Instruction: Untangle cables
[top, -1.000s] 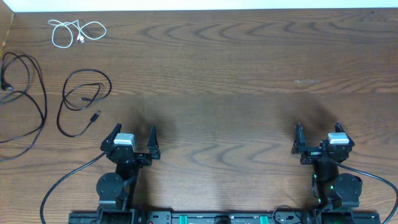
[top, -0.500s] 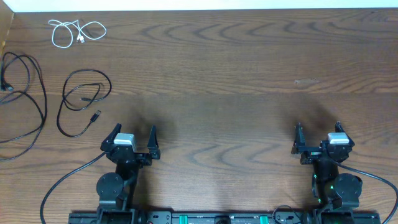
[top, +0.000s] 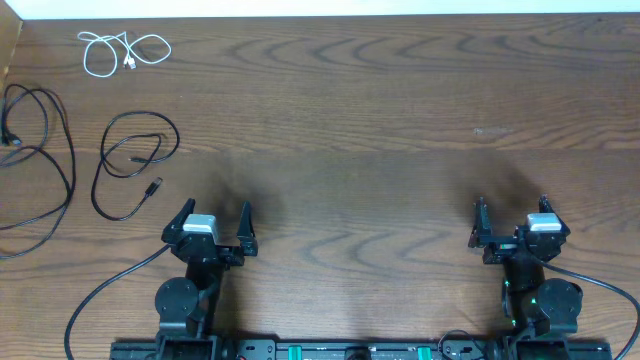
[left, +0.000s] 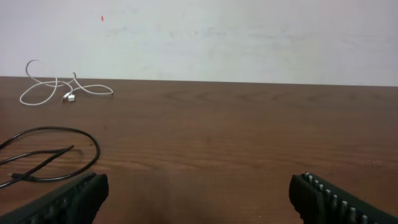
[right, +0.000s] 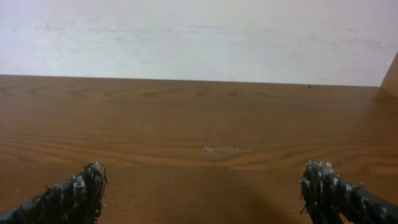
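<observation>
Three cables lie apart at the table's left. The short white cable (top: 122, 52) (left: 57, 93) is looped at the far left corner. A short black cable (top: 133, 163) (left: 46, 155) curls in front of my left gripper. The longer black cable (top: 38, 155) sprawls along the left edge. My left gripper (top: 213, 212) (left: 198, 199) stands open near the front edge, nothing between its fingers. My right gripper (top: 510, 207) (right: 202, 196) is open too, over bare wood at the front right.
Wooden table (top: 380, 120) with a white wall behind it (right: 199, 37). A faint pale scuff (top: 492, 131) (right: 222, 149) marks the wood ahead of the right gripper. Thick black robot cables (top: 95, 300) run from the grippers out past the front edge.
</observation>
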